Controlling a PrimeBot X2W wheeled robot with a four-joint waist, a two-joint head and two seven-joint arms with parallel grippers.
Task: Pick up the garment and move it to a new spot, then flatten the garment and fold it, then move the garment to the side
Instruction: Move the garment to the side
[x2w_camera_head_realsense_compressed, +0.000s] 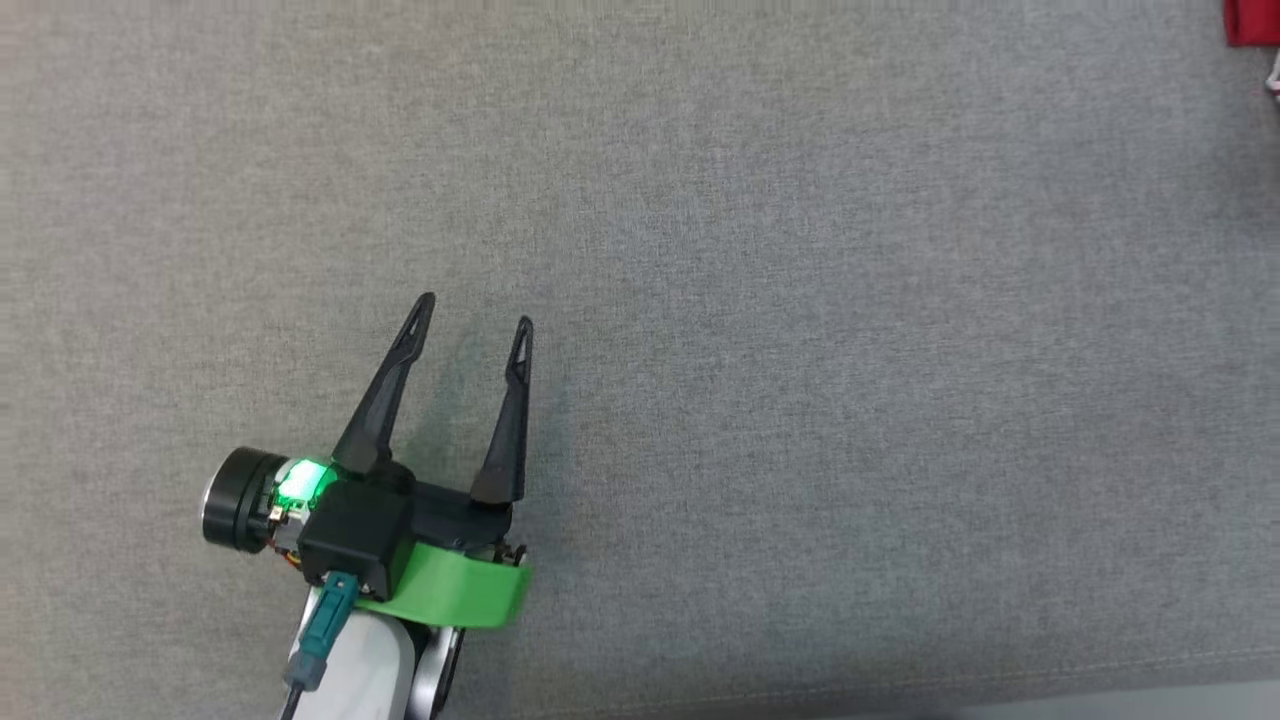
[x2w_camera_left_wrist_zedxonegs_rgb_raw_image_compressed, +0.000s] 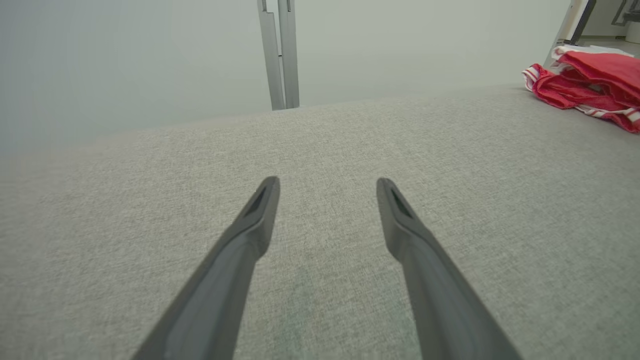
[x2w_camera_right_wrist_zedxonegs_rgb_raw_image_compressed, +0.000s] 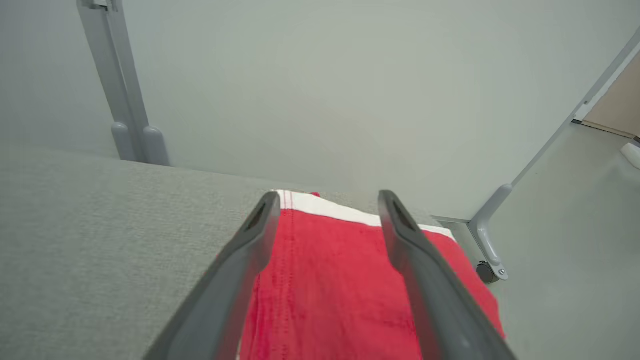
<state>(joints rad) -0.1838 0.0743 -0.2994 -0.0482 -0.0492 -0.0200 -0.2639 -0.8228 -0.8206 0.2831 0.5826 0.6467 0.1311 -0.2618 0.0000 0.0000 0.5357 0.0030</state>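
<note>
The garment (x2w_camera_right_wrist_zedxonegs_rgb_raw_image_compressed: 330, 280) is red with a white band and lies folded at the far right corner of the grey cloth-covered table (x2w_camera_head_realsense_compressed: 800, 350). In the right wrist view my right gripper (x2w_camera_right_wrist_zedxonegs_rgb_raw_image_compressed: 327, 200) hovers over it with its fingers spread wide and nothing between them. In the left wrist view the garment (x2w_camera_left_wrist_zedxonegs_rgb_raw_image_compressed: 590, 80) shows as a red and white-striped heap far off to the upper right. In the head view a red scrap of garment (x2w_camera_head_realsense_compressed: 1252, 22) sits at the top right corner. My left gripper (x2w_camera_head_realsense_compressed: 477, 312) is open over bare cloth at the lower left, holding nothing.
The table's near edge (x2w_camera_head_realsense_compressed: 1100, 690) runs along the bottom right of the head view. Beyond the far edge stand grey partition posts (x2w_camera_left_wrist_zedxonegs_rgb_raw_image_compressed: 279, 55) and a pale wall. A post foot with a castor (x2w_camera_right_wrist_zedxonegs_rgb_raw_image_compressed: 487, 270) stands on the floor past the garment's corner.
</note>
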